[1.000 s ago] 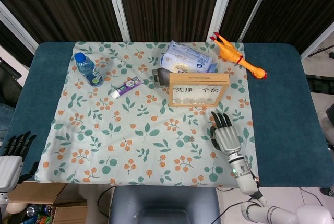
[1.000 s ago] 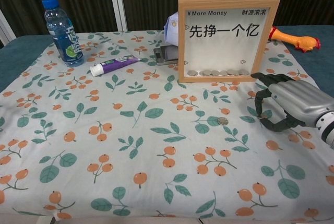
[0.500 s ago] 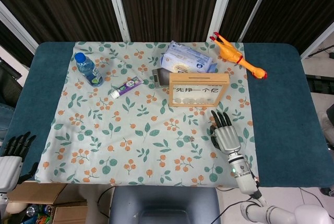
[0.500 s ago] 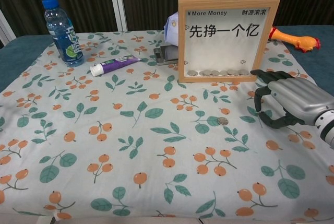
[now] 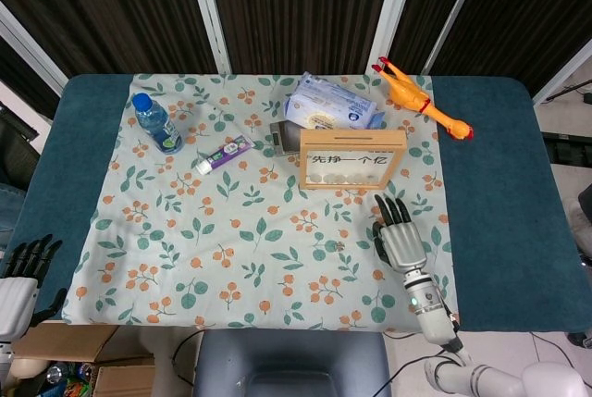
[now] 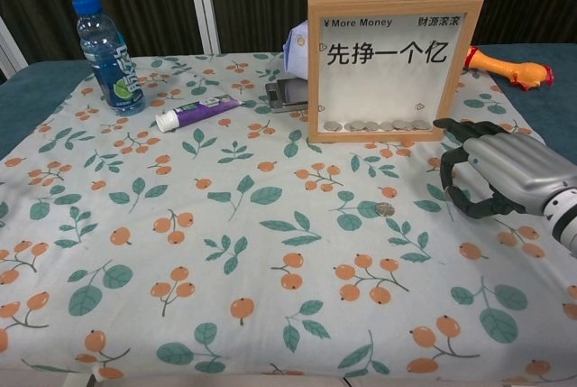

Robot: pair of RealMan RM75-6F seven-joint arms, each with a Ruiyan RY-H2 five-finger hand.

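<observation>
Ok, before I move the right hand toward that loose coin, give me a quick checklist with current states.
1. Right hand empty: cannot tell, thumb and index finger pinched together.
2. Coin reachable: ok, it lies flat on the tablecloth, left of the right hand and apart from it.
3. Path to the coin unobstructed: ok, only cloth between them.
4. Wooden frame bank upright: ok, it stands just beyond the hand, with coins along its bottom.
5. Clearance between fingertips and frame: cannot tell, they look very close.
6. Left hand out of the way: ok, off the table's near left corner.
</observation>
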